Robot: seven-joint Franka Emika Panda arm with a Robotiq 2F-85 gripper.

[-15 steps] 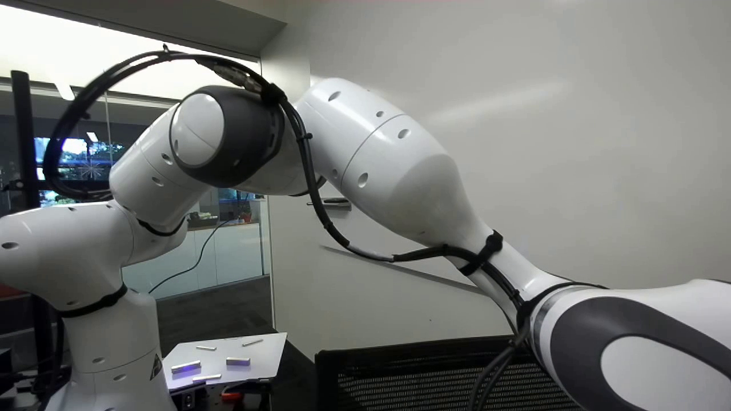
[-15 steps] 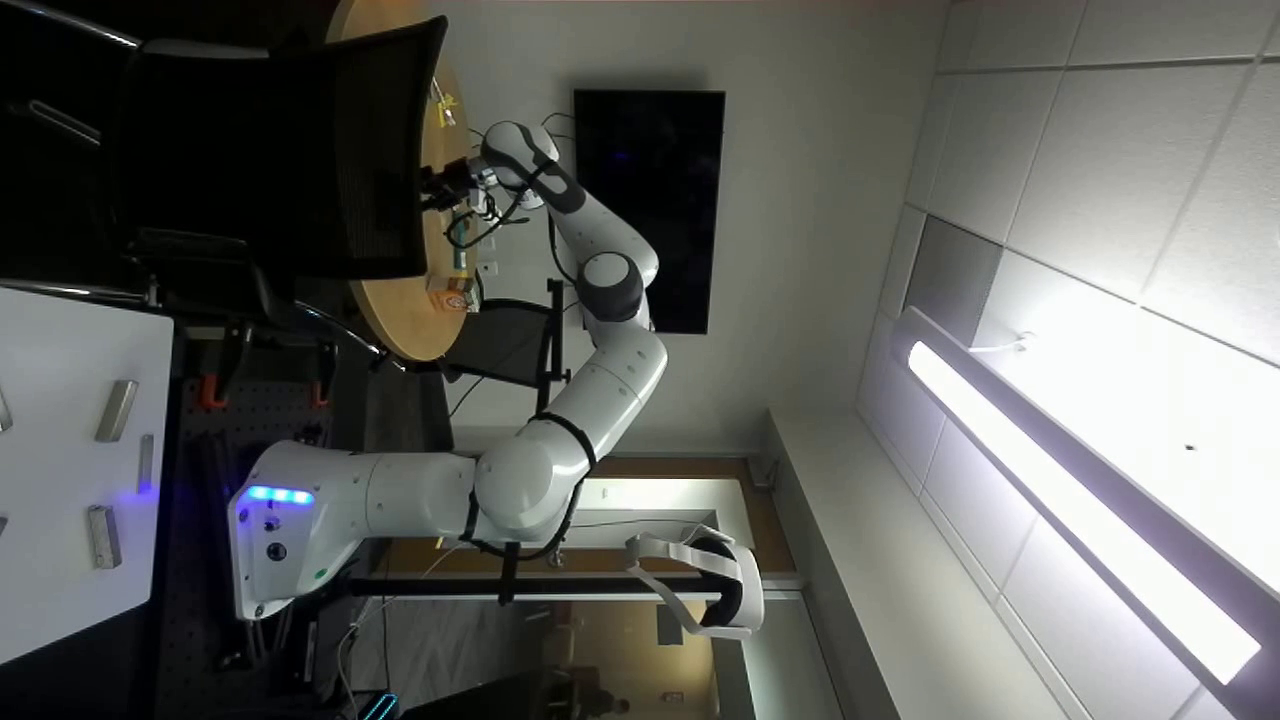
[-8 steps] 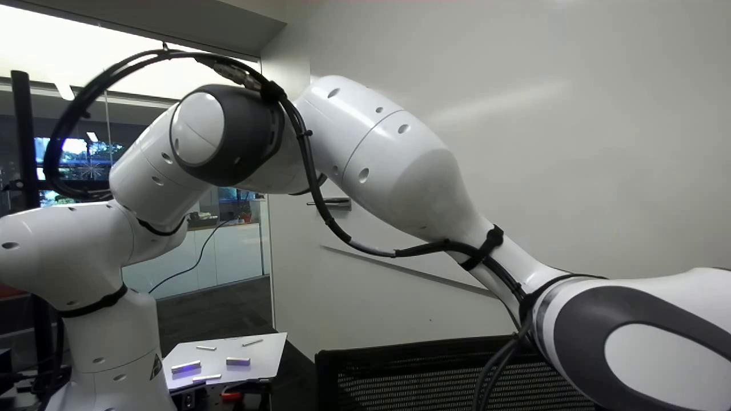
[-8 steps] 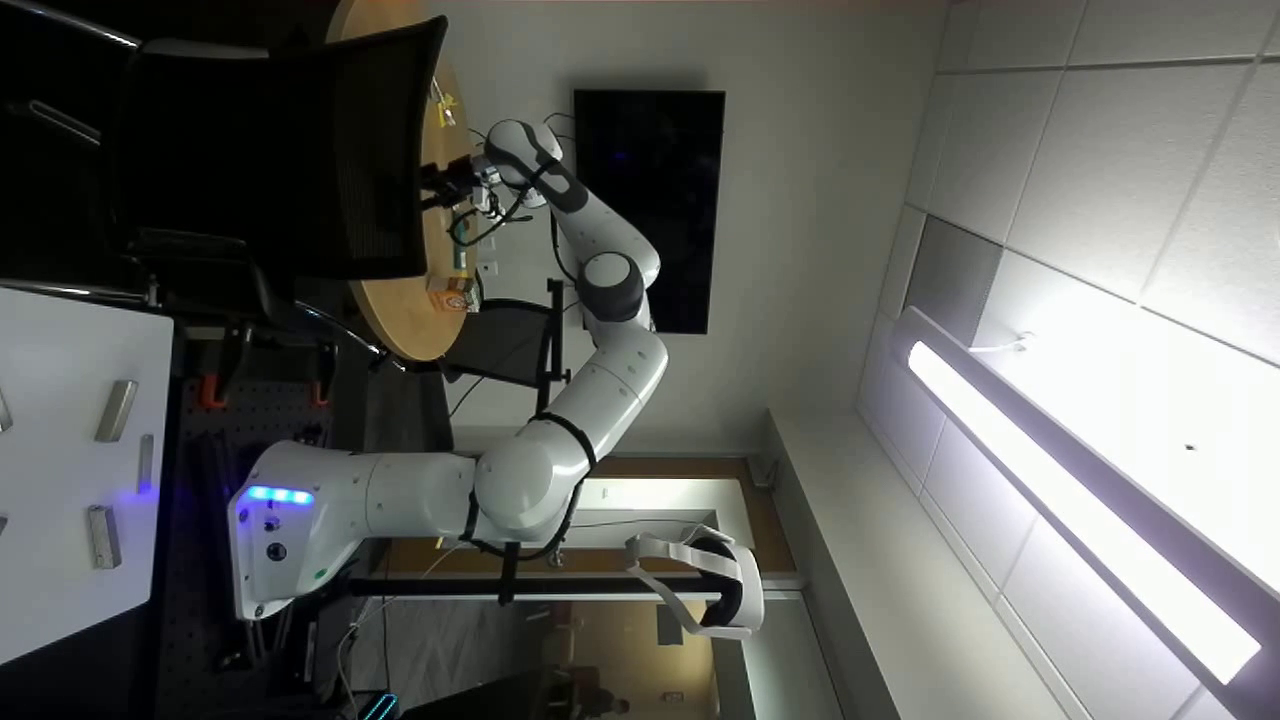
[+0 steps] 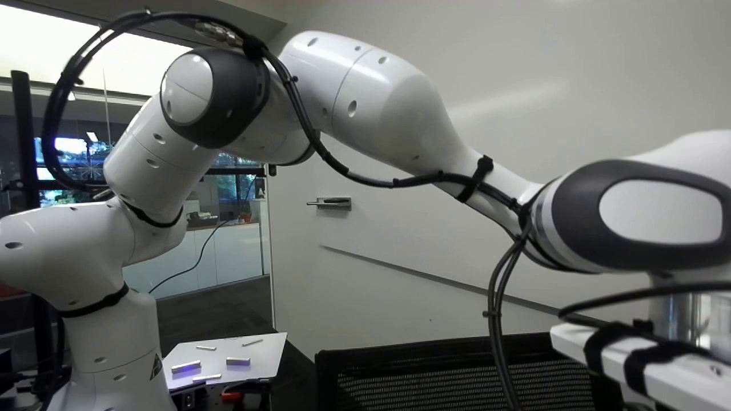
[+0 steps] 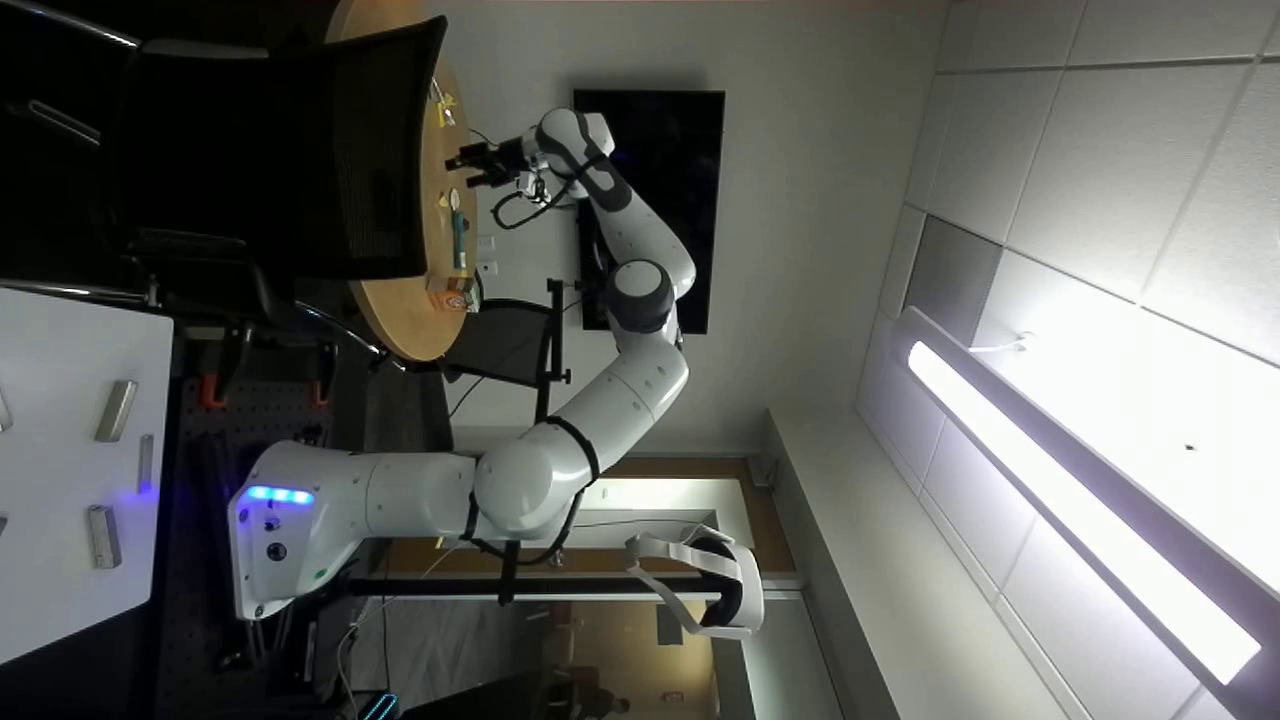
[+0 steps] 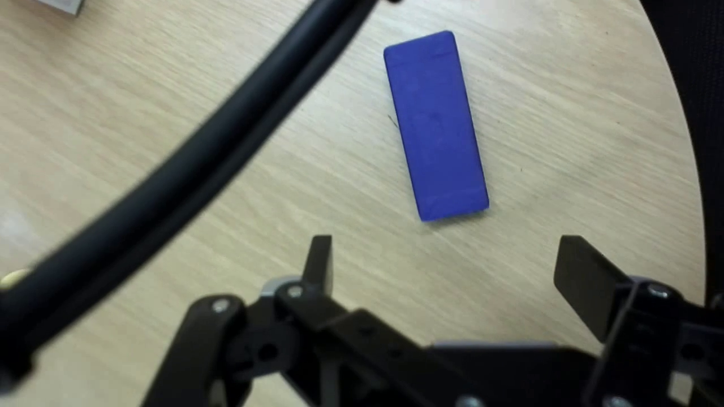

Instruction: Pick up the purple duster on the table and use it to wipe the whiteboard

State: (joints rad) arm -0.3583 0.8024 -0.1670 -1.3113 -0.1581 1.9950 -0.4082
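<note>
**My black two-fingered claw point(image 7: 447, 260) hangs spread wide**

I hold nothing. The bluish-purple rectangular duster point(image 7: 437, 127) lies apart from my claw, on the pale wood-grained table point(image 7: 594, 113). In an exterior view an orange-and-white box point(image 6: 453, 293) sits there, its markings too small to read. In an exterior view the glossy white wall-sized whiteboard point(image 5: 548, 137) stands behind my white arm point(image 5: 400, 125).

This is an office, most likely a meeting room. A whiteboard point(image 5: 571, 103) fills one side, a screen point(image 6: 675, 150) hangs on a wall point(image 6: 810, 250), and a chair point(image 6: 350, 170) stands near a bench point(image 6: 405, 325) with a curved edge. Overhead are tiles point(image 6: 1100, 150) and a lamp point(image 6: 1082, 510), and cabinets point(image 5: 237, 254) show through glass point(image 5: 85, 154).
</note>
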